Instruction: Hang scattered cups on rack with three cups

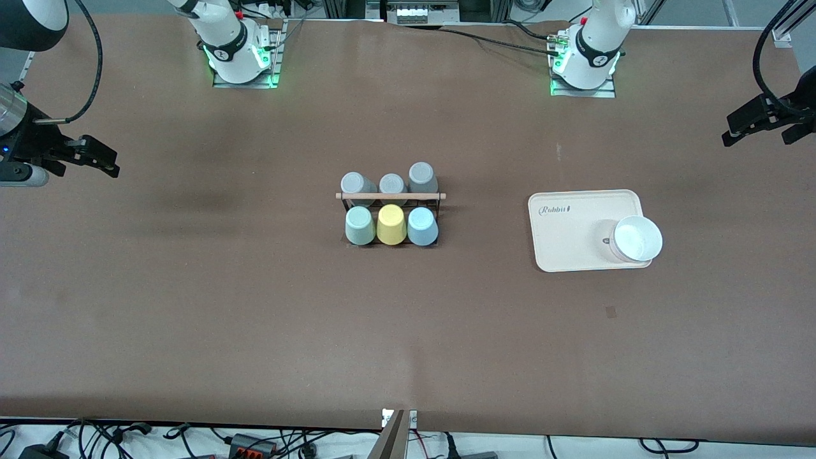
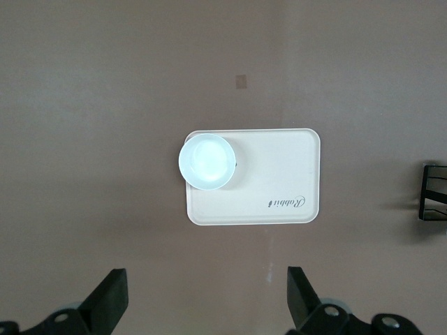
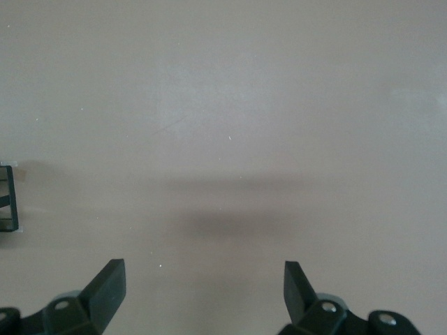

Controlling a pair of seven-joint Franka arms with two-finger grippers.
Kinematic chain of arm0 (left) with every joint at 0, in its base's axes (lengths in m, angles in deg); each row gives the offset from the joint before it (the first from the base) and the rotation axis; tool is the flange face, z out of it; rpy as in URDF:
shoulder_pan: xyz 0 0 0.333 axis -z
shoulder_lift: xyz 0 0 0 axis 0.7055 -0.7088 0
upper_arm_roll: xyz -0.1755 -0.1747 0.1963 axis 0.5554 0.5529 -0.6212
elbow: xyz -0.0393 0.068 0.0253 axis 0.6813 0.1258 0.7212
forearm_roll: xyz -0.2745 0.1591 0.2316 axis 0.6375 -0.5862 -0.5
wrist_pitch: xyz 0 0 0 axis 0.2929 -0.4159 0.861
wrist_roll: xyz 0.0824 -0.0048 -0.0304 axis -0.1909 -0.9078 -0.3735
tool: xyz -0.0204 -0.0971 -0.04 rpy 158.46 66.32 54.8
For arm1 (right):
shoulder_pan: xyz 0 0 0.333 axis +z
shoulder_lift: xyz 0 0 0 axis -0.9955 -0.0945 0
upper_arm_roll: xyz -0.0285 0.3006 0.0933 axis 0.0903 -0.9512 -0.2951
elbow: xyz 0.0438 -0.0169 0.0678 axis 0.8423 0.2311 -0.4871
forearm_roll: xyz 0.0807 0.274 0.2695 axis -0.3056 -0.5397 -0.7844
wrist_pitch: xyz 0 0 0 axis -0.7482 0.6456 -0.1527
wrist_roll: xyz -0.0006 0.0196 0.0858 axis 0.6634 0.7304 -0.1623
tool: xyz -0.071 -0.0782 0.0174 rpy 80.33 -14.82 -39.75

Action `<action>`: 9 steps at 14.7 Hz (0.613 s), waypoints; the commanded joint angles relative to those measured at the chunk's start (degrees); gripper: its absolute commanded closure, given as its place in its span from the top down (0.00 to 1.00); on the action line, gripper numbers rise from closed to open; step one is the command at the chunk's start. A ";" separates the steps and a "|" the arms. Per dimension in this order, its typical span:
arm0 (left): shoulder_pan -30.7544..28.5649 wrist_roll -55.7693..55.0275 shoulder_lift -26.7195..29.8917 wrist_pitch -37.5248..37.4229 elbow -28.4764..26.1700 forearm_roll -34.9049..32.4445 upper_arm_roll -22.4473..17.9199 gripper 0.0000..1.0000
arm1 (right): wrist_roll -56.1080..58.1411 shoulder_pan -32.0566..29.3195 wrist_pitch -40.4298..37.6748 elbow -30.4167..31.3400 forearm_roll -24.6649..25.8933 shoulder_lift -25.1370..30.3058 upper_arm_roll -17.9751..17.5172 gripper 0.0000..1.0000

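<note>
While both arms wait raised at the desk's two ends, the six cups sit upside down on the rack at mid-desk.

Rack: black wire frame (image 1: 390, 220) with a light wooden rod (image 1: 390, 196) across its top, standing near the middle of the brown desk (image 1: 255, 306). An edge of the frame shows in the left wrist view (image 2: 433, 192) and in the right wrist view (image 3: 8, 199).

Row nearer the front camera: mint green cup (image 1: 359, 225) toward the right arm's end, yellow cup (image 1: 391, 224) in the middle, light blue cup (image 1: 422, 226) toward the left arm's end. All three inverted, side by side, touching or nearly so.

Row farther from the front camera: three grey cups (image 1: 391, 183), also inverted, partly crossed by the rod.

Tray: cream tray (image 1: 567, 229) flat on the desk, well apart from the rack, toward the left arm's end; lettering near one corner.

Bowl: white bowl (image 1: 636, 239) upright on the tray, at the corner nearer the front camera, overhanging the rim slightly.

Left hand: (image 2: 208, 296) up in the air over bare desk beside the tray, fingers spread wide, nothing between them.

Right hand: (image 3: 204, 292) up in the air over bare desk at the right arm's end, fingers spread wide, holding nothing.
</note>
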 commanded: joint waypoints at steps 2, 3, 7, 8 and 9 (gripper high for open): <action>-0.13 0.02 0.38 -0.41 0.37 -0.92 0.51 1.00 | 0.69 -0.75 -0.89 -0.61 -2.90 0.75 -0.05 1.00; -0.21 0.02 0.38 -0.41 0.38 -0.92 0.51 1.00 | 0.78 -0.75 -0.97 -0.61 -3.09 0.75 -0.05 1.00; -0.30 0.02 0.38 -0.41 0.38 -0.92 0.51 1.00 | 1.04 -0.75 -0.89 -0.52 -2.56 0.75 -0.05 1.00; -0.30 0.02 0.38 -0.41 0.38 -0.92 0.42 1.00 | 0.96 -0.75 -0.54 -0.44 -2.65 0.49 -0.05 1.00; -0.30 0.02 0.38 -0.41 0.38 -0.92 0.51 1.00 | 0.96 -0.66 -0.36 -0.35 -2.56 0.31 -0.05 1.00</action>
